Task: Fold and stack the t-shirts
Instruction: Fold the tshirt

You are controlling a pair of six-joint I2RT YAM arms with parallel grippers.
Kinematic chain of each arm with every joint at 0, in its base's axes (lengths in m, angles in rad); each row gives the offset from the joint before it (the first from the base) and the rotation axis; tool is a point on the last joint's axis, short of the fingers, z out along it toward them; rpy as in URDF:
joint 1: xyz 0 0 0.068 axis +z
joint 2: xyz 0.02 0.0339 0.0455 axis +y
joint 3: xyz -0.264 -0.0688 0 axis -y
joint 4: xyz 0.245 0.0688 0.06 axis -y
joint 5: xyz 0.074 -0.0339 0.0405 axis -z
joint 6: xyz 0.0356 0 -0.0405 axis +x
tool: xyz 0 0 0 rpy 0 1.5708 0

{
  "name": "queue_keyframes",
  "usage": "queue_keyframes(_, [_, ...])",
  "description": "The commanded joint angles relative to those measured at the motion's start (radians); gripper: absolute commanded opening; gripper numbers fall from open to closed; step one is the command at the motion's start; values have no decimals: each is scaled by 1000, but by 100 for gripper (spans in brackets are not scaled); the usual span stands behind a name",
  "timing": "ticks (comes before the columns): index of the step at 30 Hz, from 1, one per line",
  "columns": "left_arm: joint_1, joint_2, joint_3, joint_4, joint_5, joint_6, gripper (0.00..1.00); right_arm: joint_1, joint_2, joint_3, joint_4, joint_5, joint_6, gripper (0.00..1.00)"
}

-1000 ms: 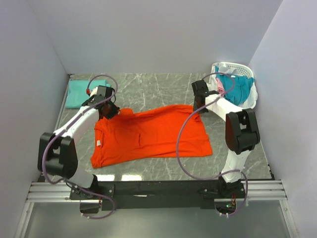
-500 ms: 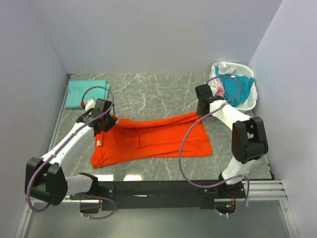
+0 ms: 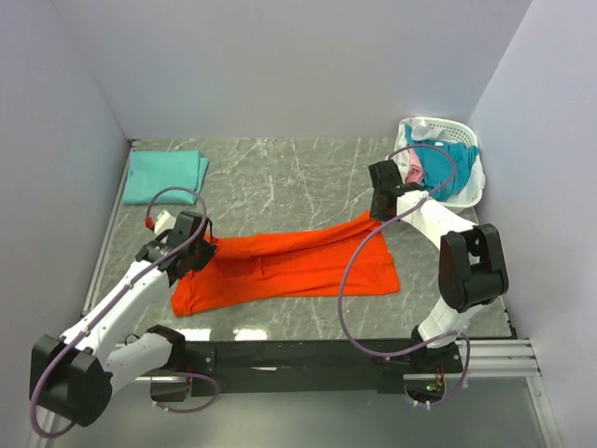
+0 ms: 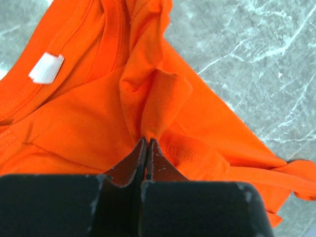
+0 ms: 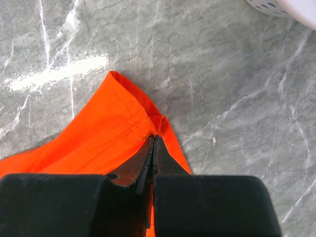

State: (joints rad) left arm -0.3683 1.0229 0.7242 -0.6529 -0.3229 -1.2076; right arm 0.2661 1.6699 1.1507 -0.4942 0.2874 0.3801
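Grey marble table (image 3: 280, 177), seen from above, w/ two robot arms bolted at the near edge.

Orange t-shirt (image 3: 289, 266) lies across the table's ctr, spread left to right and bunched into a long band, near part flat on the marble. It looks mid-fold: first fold in hand, not finished.

White slotted basket (image 3: 437, 122) sits in the far right corner w/ unfolded shirts heaped inside.

Green t-shirt (image 3: 163, 175) lies far left, already folded into a neat rectangle. It is prob. the start of the stack.

Teal t-shirt (image 3: 450, 166) is draped over the basket's right side. Pink t-shirt (image 3: 415, 169) pokes out at its left. A white one may be under them; can't tell it from the basket.

Left gripper (image 4: 147, 143): fingers pressed together, pinching a fold of orange cloth near the collar, white neck label just beside. Right gripper (image 5: 153, 138): fingers pressed together, pinching the orange shirt's far right hem corner.

Progress, as a judgement: one shirt done, one under way, at least two waiting, so under halfway. Left to do: finish folding the orange shirt, set it on the green one, then repeat for each basket shirt.

Count: 1 table, 1 basket, 2 arms, 2 grippers, 4 shirts in clear view (1 orange, 1 green, 1 teal, 1 pink).
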Motion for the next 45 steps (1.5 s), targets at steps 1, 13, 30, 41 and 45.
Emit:
queue_keyframes(1, [-20, -55, -43, -25, -30, -70, 1, 7, -18, 27, 13, 12, 0, 0])
queue_keyframes(13, [-115, -152, -166, -102, 53, -150, 24, 7, -19, -23, 5, 33, 19, 9])
queue_keyframes(30, [-123, -123, 62, -168, -21, -3, 99, 7, -289, -126, -113, 150, 100, 64])
queue_keyframes(41, [87, 189, 112, 94, 162, 215, 99, 105, -169, -8, 56, -344, -81, 85])
queue_keyframes(45, [160, 258, 80, 156, 212, 253, 100, 176, -4, 115, 10, -289, -81, 85])
